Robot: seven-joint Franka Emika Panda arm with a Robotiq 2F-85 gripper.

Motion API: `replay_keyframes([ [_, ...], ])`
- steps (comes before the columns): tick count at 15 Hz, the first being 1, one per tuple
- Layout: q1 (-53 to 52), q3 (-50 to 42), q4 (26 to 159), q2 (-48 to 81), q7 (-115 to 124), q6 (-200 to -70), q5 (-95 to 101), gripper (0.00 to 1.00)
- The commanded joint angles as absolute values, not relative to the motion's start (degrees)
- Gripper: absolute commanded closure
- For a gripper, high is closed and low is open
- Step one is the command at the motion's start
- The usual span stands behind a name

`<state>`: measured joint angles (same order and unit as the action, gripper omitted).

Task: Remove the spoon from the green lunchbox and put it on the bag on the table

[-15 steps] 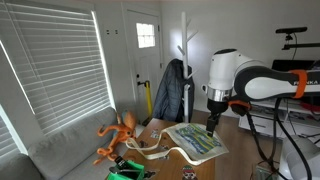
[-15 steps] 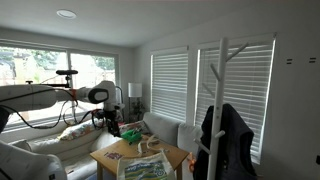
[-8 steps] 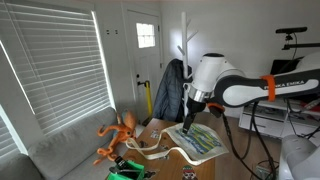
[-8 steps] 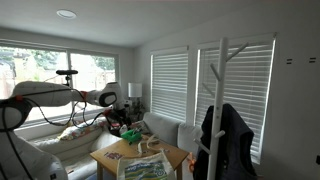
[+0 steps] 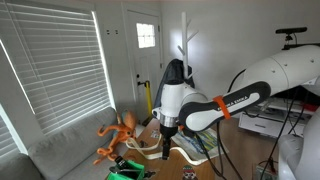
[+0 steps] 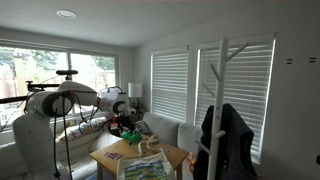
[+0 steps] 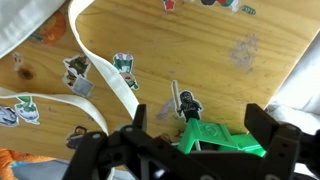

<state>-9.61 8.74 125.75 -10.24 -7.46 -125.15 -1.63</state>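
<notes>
Strap (image 7: 100,63), white, curls across the wooden table (image 7: 210,45) at left of the wrist view, stickers beside it. Centre: what looks like a black ninja sticker, its thin grey sword angled up beside the green lunchbox (image 7: 222,137), which sits just right of it. Your gripper (image 7: 180,150) hangs over both, jaws spread wide w/ nothing between them. Exterior views add what the wrist cam lacks: the arm (image 5: 215,105) bent low, and the bag (image 5: 200,150) at right, the drop spot. Too small to make out there whether there's a spoon.
</notes>
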Motion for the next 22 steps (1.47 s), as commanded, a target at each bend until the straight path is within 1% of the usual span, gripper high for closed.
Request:
replay_keyframes([
  [1, -9.83, 8.83, 124.82, -9.14, -7.78, -124.98, -1.58, 0.00],
  [5, -9.86, 8.80, 123.83, -8.63, -8.50, -124.97, -1.57, 0.00],
  [9, -10.55, 11.08, 120.15, -1.09, -7.91, -133.61, 5.02, 0.00],
  [15, -12.86, 12.84, 111.41, 9.07, -7.37, -135.91, 12.94, 0.00],
  [19, -12.50, 12.06, 109.54, 10.08, -4.39, -136.52, 9.12, 0.00],
  [21, -12.27, 11.71, 109.09, 10.86, -1.96, -136.50, 7.65, 0.05],
  [22, -12.15, 11.63, 108.86, 11.28, -1.24, -136.42, 6.53, 0.04],
])
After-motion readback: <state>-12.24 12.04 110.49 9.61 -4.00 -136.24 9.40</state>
